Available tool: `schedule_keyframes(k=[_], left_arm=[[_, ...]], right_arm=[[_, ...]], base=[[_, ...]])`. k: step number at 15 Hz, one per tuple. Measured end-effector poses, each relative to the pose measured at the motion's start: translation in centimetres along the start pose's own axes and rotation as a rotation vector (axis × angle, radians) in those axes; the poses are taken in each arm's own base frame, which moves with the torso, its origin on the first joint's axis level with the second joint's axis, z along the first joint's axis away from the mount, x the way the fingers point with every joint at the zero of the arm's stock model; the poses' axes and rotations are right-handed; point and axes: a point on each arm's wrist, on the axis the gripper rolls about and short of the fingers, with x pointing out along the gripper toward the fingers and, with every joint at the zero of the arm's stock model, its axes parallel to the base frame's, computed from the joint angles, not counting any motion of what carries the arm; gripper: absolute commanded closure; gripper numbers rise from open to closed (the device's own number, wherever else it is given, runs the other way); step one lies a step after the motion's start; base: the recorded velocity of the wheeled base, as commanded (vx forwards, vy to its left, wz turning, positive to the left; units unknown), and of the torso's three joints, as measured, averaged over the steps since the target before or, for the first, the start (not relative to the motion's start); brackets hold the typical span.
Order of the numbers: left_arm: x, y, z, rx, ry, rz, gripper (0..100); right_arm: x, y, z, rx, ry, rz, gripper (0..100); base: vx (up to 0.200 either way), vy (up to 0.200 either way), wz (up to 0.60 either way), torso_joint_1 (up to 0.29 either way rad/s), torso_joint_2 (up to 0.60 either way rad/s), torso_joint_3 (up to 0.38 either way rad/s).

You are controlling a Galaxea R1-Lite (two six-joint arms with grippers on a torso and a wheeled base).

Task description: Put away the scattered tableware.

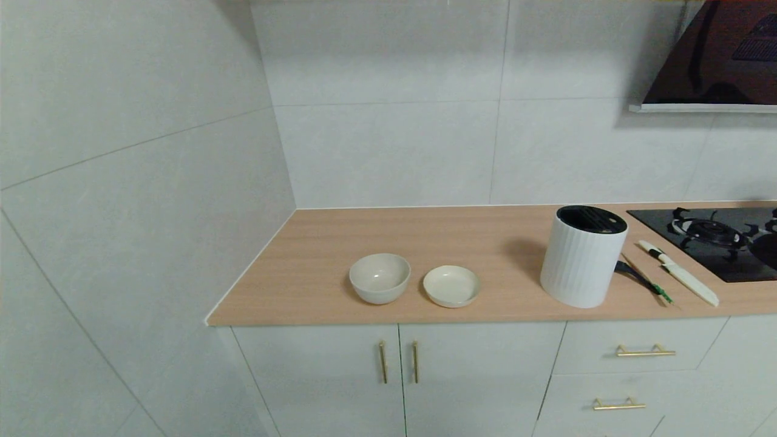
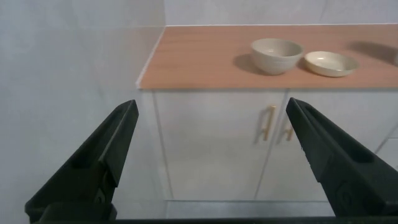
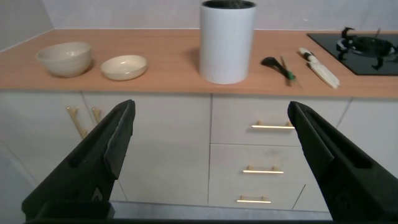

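Note:
On the wooden counter (image 1: 485,243) stand a cream bowl (image 1: 380,277) and a shallow cream dish (image 1: 451,285) side by side. To their right rises a white ribbed utensil holder (image 1: 583,256) with a black slotted top. Beyond it lie a black spoon (image 1: 631,274), green-tipped chopsticks (image 1: 654,286) and a white knife (image 1: 680,273). My left gripper (image 2: 211,155) is held open and level in front of the counter, with the bowl (image 2: 276,55) and dish (image 2: 331,63) far ahead. My right gripper (image 3: 211,155) is open too, facing the holder (image 3: 227,41), knife (image 3: 318,66) and spoon (image 3: 272,62).
A gas hob (image 1: 716,237) fills the counter's right end, under a range hood (image 1: 716,60). Tiled walls close the back and the left corner. White cabinet doors (image 1: 400,376) and drawers (image 1: 643,349) with gold handles sit below the counter.

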Motion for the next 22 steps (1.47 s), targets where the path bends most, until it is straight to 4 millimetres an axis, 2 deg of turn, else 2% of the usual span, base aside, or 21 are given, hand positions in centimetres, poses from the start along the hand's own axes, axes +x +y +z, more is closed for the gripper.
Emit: schedule_keyframes(k=[9,11,22], left_arm=[[0.0,0.0,0.0,0.0,0.0,0.0,0],[0.0,0.0,0.0,0.0,0.0,0.001,0],[0.0,0.0,0.0,0.001,0.0,0.0,0]], right_arm=[[0.0,0.0,0.0,-0.001,0.0,0.0,0],[0.0,0.0,0.0,-0.001,0.0,0.001,0],[0.0,0.0,0.0,0.0,0.0,0.001,0]], base=[[0.0,0.0,0.0,0.0,0.0,0.0],[0.0,0.2,0.0,-0.002,0.0,0.002],[0.0,0.0,0.0,0.0,0.0,0.0]])
